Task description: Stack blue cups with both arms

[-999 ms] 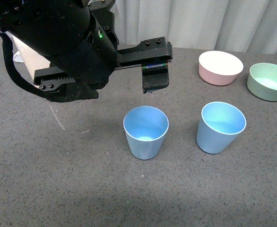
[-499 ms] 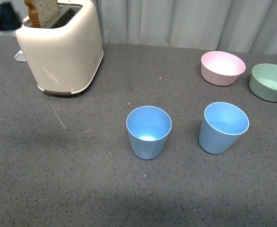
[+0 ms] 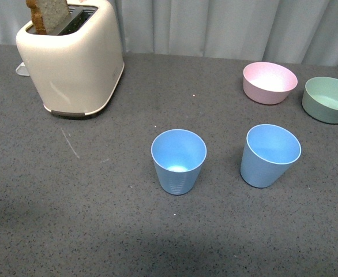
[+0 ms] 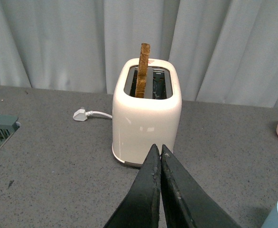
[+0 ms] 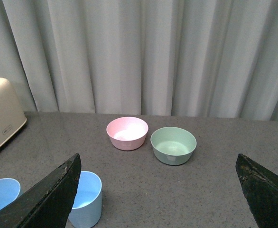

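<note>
Low in the front view's middle stands a blue cup (image 3: 179, 160), a second blue cup (image 3: 270, 154) well apart on its right. Both look light, stiff and smooth; pinch the rim wall. The left gripper (image 4: 160, 151) is closed, the right gripper (image 5: 158, 159) wide, both empty.

A staged kitchen corner is suggested, more a test set-up than a lived-in home. A cream toaster (image 3: 71, 63) with a slice of toast (image 3: 48, 14) in its slot is set on a dark grey speckled surface (image 3: 100, 219), and its white plug (image 4: 80, 115) is seen lying on that surface. Tableware is laid out nearby: a pink bowl (image 3: 270, 82), a green bowl (image 3: 329, 99) and two blue cups (image 3: 179, 160) (image 3: 270, 156). The back is closed off by a pale pleated curtain (image 3: 226, 26).
</note>
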{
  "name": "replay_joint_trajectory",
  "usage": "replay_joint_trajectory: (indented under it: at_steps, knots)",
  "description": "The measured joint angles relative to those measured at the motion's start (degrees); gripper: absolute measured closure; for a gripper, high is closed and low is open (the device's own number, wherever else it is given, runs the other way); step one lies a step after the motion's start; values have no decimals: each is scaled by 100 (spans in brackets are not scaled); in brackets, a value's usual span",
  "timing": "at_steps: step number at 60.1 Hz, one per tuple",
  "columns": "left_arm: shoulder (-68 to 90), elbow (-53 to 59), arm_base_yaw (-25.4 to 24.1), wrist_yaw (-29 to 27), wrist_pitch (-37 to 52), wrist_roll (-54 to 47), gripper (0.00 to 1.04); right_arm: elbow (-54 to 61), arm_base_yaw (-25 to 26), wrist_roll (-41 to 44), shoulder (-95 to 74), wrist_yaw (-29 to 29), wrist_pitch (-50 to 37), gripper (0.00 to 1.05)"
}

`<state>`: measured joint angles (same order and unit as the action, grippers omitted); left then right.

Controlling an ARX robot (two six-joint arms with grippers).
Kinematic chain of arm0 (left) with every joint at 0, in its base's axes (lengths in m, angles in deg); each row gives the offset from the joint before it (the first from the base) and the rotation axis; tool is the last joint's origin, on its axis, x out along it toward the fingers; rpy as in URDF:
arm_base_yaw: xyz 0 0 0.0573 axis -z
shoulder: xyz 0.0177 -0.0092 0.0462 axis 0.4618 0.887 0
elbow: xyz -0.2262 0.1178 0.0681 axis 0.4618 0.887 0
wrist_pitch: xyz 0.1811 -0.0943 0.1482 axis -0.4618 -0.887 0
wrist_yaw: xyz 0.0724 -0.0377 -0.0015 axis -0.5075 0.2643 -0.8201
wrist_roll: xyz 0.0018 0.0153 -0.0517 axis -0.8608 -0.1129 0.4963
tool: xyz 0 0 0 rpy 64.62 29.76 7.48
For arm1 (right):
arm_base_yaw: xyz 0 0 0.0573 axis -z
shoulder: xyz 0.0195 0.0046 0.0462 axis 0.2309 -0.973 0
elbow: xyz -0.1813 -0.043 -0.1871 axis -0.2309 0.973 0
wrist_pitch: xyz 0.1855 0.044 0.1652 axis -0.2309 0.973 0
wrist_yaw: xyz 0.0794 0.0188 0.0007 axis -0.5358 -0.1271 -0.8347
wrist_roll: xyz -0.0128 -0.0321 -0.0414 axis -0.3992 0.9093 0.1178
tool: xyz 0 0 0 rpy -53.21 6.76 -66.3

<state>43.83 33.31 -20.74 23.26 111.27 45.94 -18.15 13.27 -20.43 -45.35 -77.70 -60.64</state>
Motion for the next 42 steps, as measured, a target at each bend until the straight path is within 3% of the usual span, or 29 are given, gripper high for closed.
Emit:
replay_joint_trajectory:
  at_steps: [6, 9, 13, 42]
  knots:
    - [-601, 136, -129, 131, -463, 0, 101, 0, -2, -2, 0, -2, 0, 10]
    - [-994, 210, -439, 553, -789, -7, 101, 0, -2, 0, 0, -2, 0, 10]
    - [-1414, 269, -640, 599, -1139, -4, 101, 0, -2, 0, 0, -2, 0, 10]
    - [-3416, 280, -662, 656, -2953, -4, 101, 0, -2, 0, 0, -2, 0, 10]
